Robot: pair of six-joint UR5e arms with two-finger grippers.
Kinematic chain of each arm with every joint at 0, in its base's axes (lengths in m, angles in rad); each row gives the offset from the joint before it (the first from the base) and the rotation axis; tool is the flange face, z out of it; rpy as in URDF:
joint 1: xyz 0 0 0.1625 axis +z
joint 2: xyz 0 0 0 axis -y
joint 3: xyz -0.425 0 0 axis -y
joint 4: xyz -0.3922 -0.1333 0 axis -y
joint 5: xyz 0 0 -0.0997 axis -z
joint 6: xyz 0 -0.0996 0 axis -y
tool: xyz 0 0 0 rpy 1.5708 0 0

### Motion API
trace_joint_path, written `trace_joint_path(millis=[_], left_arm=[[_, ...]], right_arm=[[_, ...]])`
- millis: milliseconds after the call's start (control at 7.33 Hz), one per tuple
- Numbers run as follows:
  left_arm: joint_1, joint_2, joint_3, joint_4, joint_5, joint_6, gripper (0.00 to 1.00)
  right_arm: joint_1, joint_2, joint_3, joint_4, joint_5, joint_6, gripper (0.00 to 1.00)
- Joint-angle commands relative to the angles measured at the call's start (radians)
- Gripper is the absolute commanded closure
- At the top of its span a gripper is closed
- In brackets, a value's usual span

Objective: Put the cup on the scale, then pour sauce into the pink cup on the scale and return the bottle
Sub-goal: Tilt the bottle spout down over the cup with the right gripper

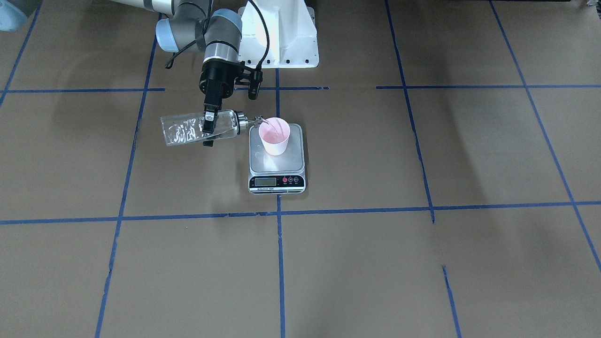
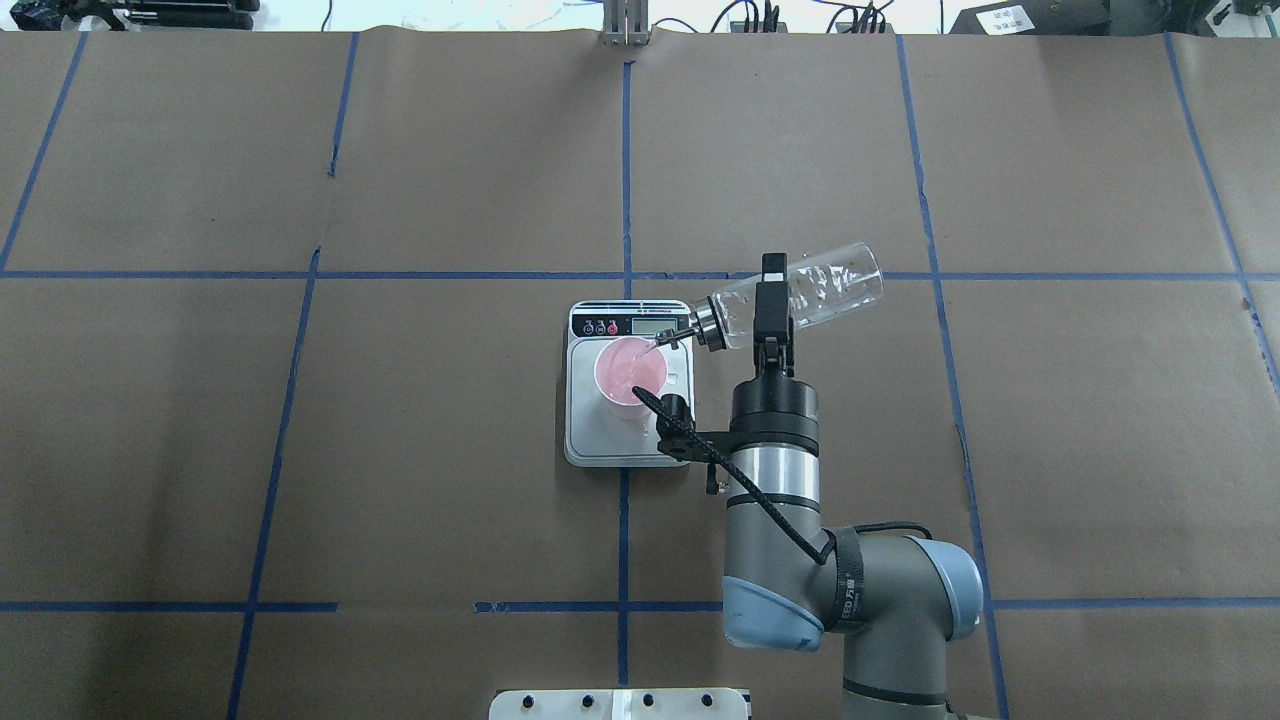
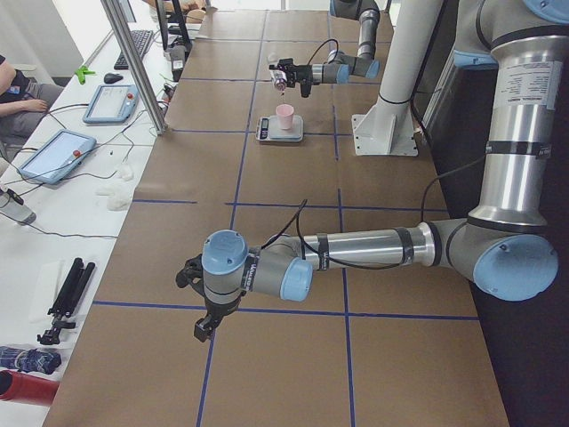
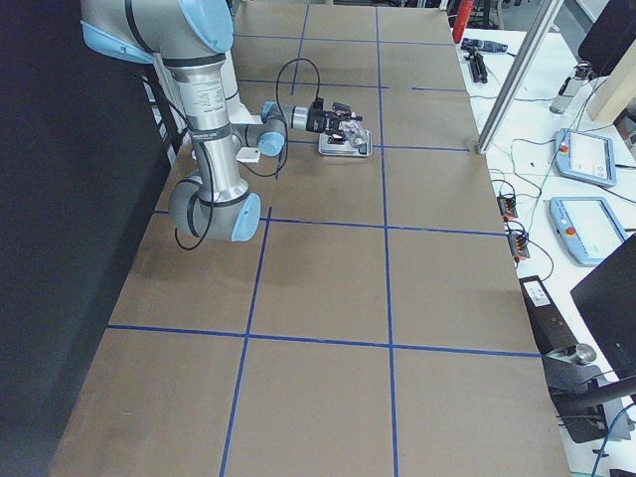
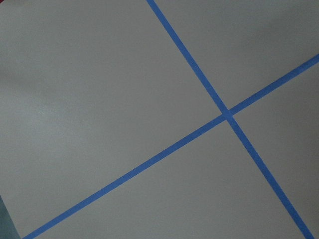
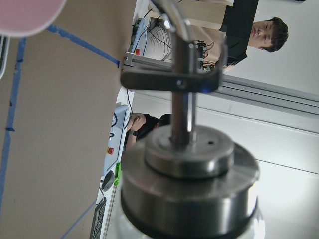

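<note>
**A:** What lies under the right gripper (image 2: 770, 305)?

**B:** The table (image 1: 422, 272), covered in brown paper with a grid of blue tape (image 1: 281, 263). The right arm (image 2: 780, 470) reaches out over it, and the gripper hangs above the paper without touching it.

**A:** And the left arm (image 3: 373, 249)?

**B:** It is well away from the right gripper, stretched low over the table's end. The left gripper (image 3: 204, 327) shows only in the side view, so I cannot tell whether its jaws are apart or together. Its wrist camera sees only paper and crossing tape.

**A:** What does the right gripper have?

**B:** Its fingers are clamped across the middle of the bottle (image 2: 835, 285), which lies nearly level, base to one side of the fingers, neck to the other.

**A:** Where is the scale (image 1: 277, 162)?

**B:** Beside the gripper on the neck side, lower down, flat on the paper.

**A:** And the cup (image 2: 630, 372)?

**B:** Upright on the scale's steel platform, just past the bottle's neck. The spout (image 1: 256, 121) reaches over its rim.

**A:** The sauce (image 1: 224, 135)?

**B:** Clear liquid lies along the bottle's lower side near the fingers, and a thin line runs from the spout tip into the cup.
</note>
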Motion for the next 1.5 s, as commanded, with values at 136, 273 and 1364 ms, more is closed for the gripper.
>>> trace_joint_path(millis=[136, 273, 1364], left_arm=[[0.0, 0.0, 0.0, -0.001, -0.001, 0.0, 0.0], [0.0, 0.0, 0.0, -0.001, -0.001, 0.0, 0.0], [-0.002, 0.0, -0.009, -0.001, -0.001, -0.002, 0.0]], right_arm=[[-0.001, 0.0, 0.0, 0.006, 0.001, 0.002, 1.0], [-0.004, 0.0, 0.0, 0.012, 0.003, 0.014, 1.0], [-0.024, -0.002, -0.002, 0.014, 0.012, 0.165, 1.0]])
